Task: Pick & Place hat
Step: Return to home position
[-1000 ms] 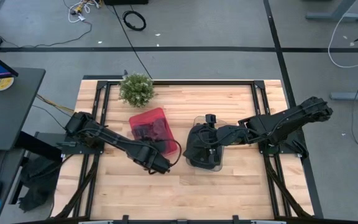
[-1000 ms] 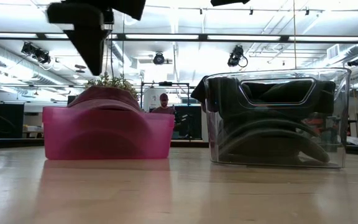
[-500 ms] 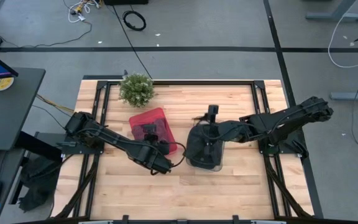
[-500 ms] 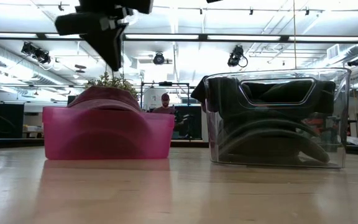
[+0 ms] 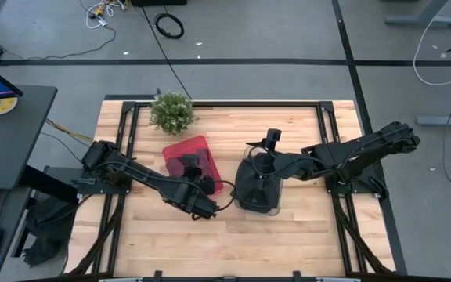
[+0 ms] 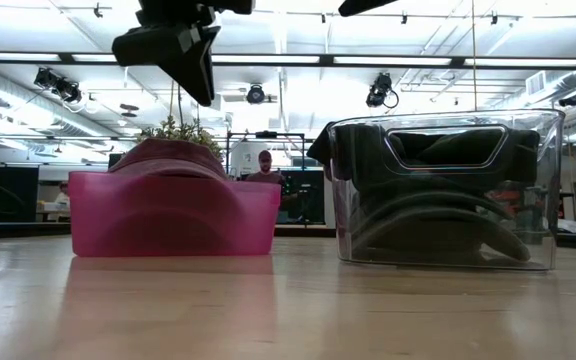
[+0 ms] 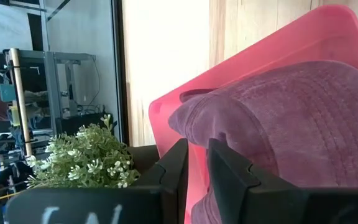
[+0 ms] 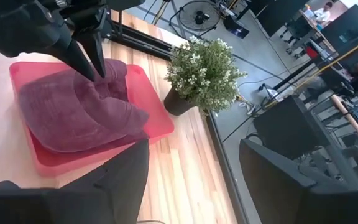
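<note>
A maroon hat (image 5: 196, 154) lies in a pink bin (image 5: 212, 160) left of the table's middle, its crown above the rim (image 6: 168, 155). My left gripper (image 7: 196, 163) hovers over the hat's near side, slanting down toward it with a narrow gap between its fingers; the low view shows it clear above the hat (image 6: 200, 85). A dark hat (image 6: 438, 215) fills a clear bin (image 5: 258, 196) to the right. My right gripper (image 8: 194, 186) stands wide open above that bin, holding nothing.
A small potted plant (image 5: 171, 112) stands at the far edge behind the pink bin. The two bins sit side by side with a gap between them (image 6: 308, 240). Bare wood lies along the table's near side (image 5: 233, 243).
My left gripper has rolled and tipped its fingers toward the maroon hat, staying over the pink bin's near side. My right gripper has turned at the wrist above the clear bin, swinging up and toward the table's far side. Both hats and bins have stayed put.
</note>
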Robot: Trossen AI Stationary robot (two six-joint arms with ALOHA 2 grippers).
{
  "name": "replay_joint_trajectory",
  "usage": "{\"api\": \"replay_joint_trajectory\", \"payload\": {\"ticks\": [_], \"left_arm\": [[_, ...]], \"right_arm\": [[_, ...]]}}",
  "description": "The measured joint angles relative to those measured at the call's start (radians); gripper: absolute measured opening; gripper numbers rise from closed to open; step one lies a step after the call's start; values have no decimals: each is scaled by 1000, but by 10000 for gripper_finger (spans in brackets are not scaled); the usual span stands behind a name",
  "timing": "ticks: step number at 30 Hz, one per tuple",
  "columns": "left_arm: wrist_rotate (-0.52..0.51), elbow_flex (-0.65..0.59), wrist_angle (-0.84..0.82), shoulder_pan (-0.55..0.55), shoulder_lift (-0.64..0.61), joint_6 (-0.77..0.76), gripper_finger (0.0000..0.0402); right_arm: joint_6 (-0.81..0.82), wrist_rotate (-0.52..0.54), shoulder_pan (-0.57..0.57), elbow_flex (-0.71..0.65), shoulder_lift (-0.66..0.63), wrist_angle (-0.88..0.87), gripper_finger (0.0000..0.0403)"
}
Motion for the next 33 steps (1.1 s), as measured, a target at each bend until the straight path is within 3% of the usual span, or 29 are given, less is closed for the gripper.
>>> {"api": "replay_joint_trajectory", "payload": {"ticks": [4, 13, 20, 26, 33], "left_arm": [[0, 0, 0, 0, 0, -10, 67], [22, 0, 22, 11, -14, -19, 67], [36, 1, 115, 11, -74, 5, 67], [112, 1, 215, 11, -116, 70, 67], [132, 0, 252, 14, -129, 88, 67]], "right_arm": [[11, -3, 0, 0, 0, 0, 252], [-5, -144, 0, 0, 0, 68, 252], [-12, -167, -5, 0, -2, 78, 252], [6, -306, -31, 0, -24, 86, 252], [14, -315, -25, -17, -65, 88, 252]]}}
